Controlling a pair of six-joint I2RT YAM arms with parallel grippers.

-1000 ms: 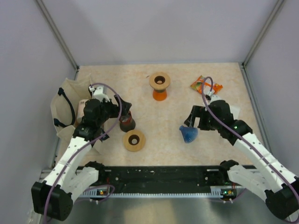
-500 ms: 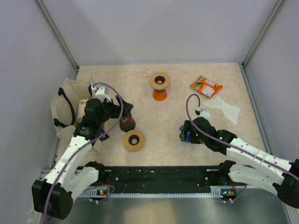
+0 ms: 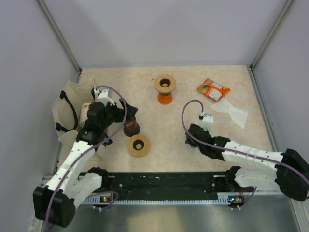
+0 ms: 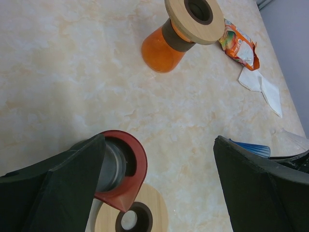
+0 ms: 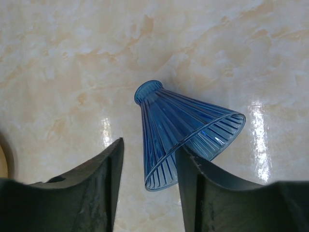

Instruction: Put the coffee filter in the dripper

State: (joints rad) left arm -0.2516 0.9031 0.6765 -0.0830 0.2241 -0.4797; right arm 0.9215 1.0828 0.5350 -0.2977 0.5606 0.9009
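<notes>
The right claw (image 5: 150, 154) is down at the tabletop (image 3: 164, 121) with its fingers partly spread astride one side of a blue dripper (image 5: 188, 128), a ribbed glass cone lying on its side with its narrow neck pointing away from the wrist camera. One finger (image 5: 207, 188) overlaps the cone's wide rim and looks to be against it, while the other finger (image 5: 91, 188) stands off from the glass by a narrow gap, so only one side of the cone's wall is straddled rather than pinched. The left claw (image 4: 159, 140) is spread wide. A red dripper (image 4: 118, 159) sits just inside one of its fingers, partly hidden by that finger, and the other finger is well apart from it with bare tabletop between. A wooden ring (image 4: 130, 217) lies just beside the red dripper on the near side. The coffee filter (image 3: 231, 112), a white folded paper, lies flat on the tabletop towards the right edge, just beside an orange packet (image 3: 213, 88) and apart from both claws. An orange dripper (image 3: 165, 89) with a wooden collar stands upright near the middle of the far side. A cloth bag (image 3: 67, 113) slumps at the left edge beside the left arm.
</notes>
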